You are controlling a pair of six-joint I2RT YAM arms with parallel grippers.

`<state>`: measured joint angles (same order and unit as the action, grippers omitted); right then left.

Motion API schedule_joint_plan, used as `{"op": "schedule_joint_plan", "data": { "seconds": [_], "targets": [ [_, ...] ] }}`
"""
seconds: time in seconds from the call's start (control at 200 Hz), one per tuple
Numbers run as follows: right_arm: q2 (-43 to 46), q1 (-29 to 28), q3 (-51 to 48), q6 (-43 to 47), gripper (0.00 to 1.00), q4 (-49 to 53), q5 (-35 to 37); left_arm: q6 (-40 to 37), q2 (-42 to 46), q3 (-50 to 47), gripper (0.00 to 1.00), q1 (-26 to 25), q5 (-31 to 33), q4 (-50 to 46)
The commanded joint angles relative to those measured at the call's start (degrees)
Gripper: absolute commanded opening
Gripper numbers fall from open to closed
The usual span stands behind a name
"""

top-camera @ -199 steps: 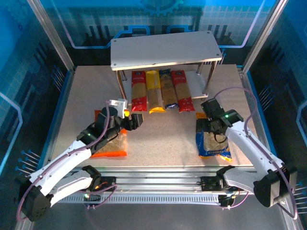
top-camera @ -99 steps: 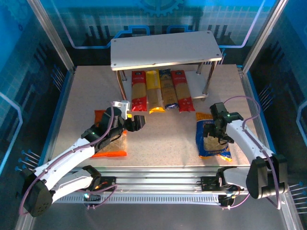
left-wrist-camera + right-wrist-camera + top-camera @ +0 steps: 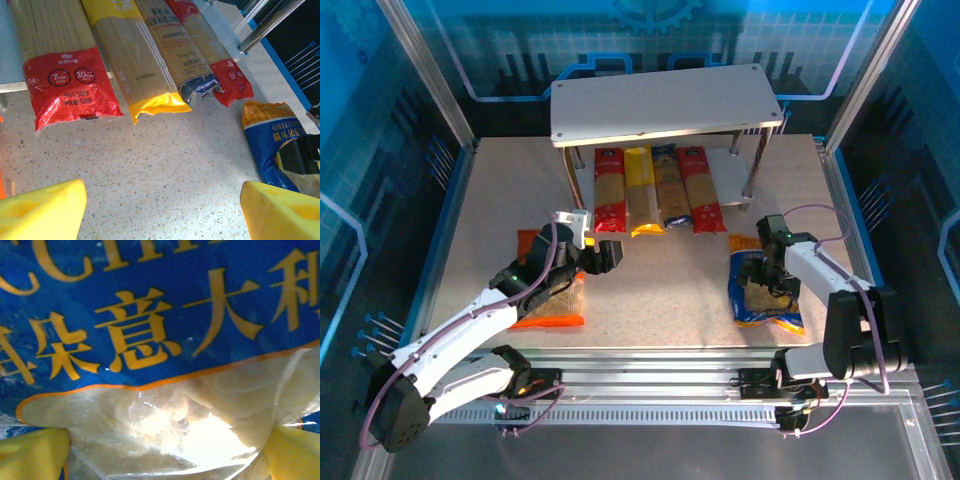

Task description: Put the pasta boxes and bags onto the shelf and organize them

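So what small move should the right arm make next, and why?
Probably close the right gripper on the blue bag. Its jaws stand open, with one yellow finger at each side of the bag's clear window, close to it. The four spaghetti packs already lie on the lower board of the shelf; this bag lies on the table.
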<state>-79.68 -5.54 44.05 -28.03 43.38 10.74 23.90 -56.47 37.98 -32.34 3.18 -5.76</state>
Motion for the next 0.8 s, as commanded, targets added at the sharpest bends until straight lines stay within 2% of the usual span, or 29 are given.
{"op": "schedule_joint_plan", "data": {
  "seconds": [0.0, 0.04, 0.14, 0.335, 0.455, 0.795],
  "targets": [
    [-2.9, 0.7, -0.9, 1.7, 0.94, -3.7, -4.9, -0.6, 0.7, 2.0, 0.81, -0.3, 0.9, -0.1],
    [-3.0, 0.7, -0.8, 1.9, 0.89, -3.8, -5.4, -0.6, 0.6, 2.1, 0.81, -0.2, 1.0, -0.2],
    [-2.8, 0.7, -1.1, 2.3, 0.61, -3.9, -6.4, -0.6, 0.6, 2.3, 0.81, -0.2, 1.1, -0.1],
    [-1.2, 1.1, -1.7, 2.7, 0.26, -3.3, -7.5, -0.6, 0.3, 2.8, 0.81, -0.3, 1.2, 0.0],
    [1.1, 1.4, -1.7, 2.8, 0.00, -2.3, -7.7, -0.6, 0.3, 2.8, 0.81, -0.3, 1.2, 0.0],
    [17.2, 1.2, 3.2, 3.5, 0.00, 2.3, -5.0, -0.8, 0.3, 3.4, 0.81, -0.3, 1.2, 0.4]
  ]
}}
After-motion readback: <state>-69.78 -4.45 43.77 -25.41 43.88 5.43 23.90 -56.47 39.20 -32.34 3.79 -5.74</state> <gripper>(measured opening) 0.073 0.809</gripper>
